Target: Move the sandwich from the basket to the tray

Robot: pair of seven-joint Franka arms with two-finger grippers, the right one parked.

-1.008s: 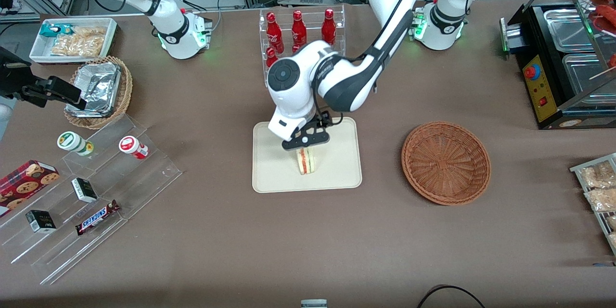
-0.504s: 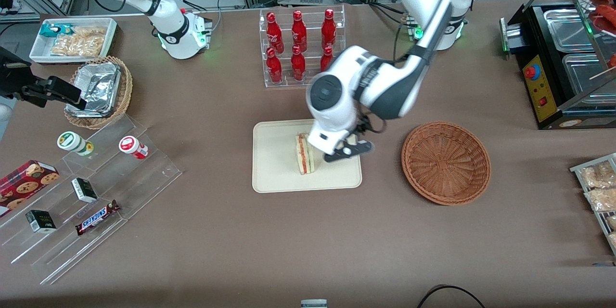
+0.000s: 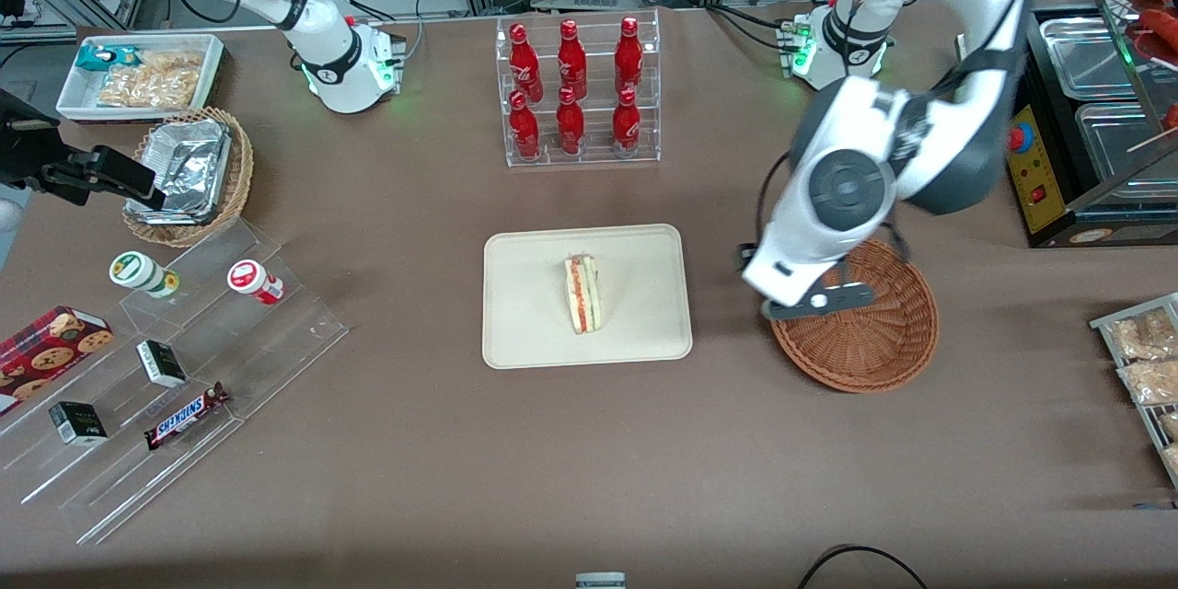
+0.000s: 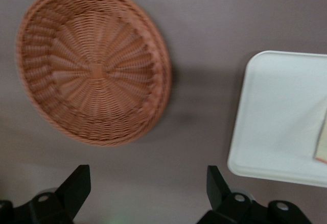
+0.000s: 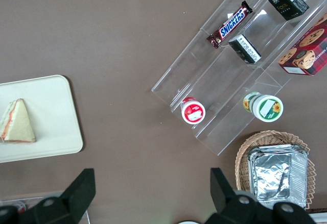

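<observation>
The sandwich [image 3: 583, 294], a pale wedge with red and green filling, stands on its edge in the middle of the cream tray [image 3: 525, 313], free of any grip. It also shows in the right wrist view as the sandwich [image 5: 18, 122] on the tray [image 5: 56, 112]. The round reddish-brown basket [image 3: 870, 345] lies beside the tray toward the working arm's end, with nothing in it. My gripper [image 3: 817, 302] hangs over the basket's rim on the tray's side. In the left wrist view the gripper [image 4: 145, 188] is open over bare tablecloth between basket [image 4: 92, 66] and tray [image 4: 286, 112].
A clear rack of red bottles [image 3: 575, 92] stands farther from the camera than the tray. A black food warmer [image 3: 1077, 110] and a rack of packets [image 3: 1146, 368] sit at the working arm's end. Stepped acrylic shelves with snacks [image 3: 184, 359], a foil-filled tan basket [image 3: 189, 175] and a white bin [image 3: 138, 78] lie toward the parked arm's end.
My gripper let go of the sandwich and rose off the tray. It then swung toward the working arm's end to over the basket's rim. The sandwich stays on the tray.
</observation>
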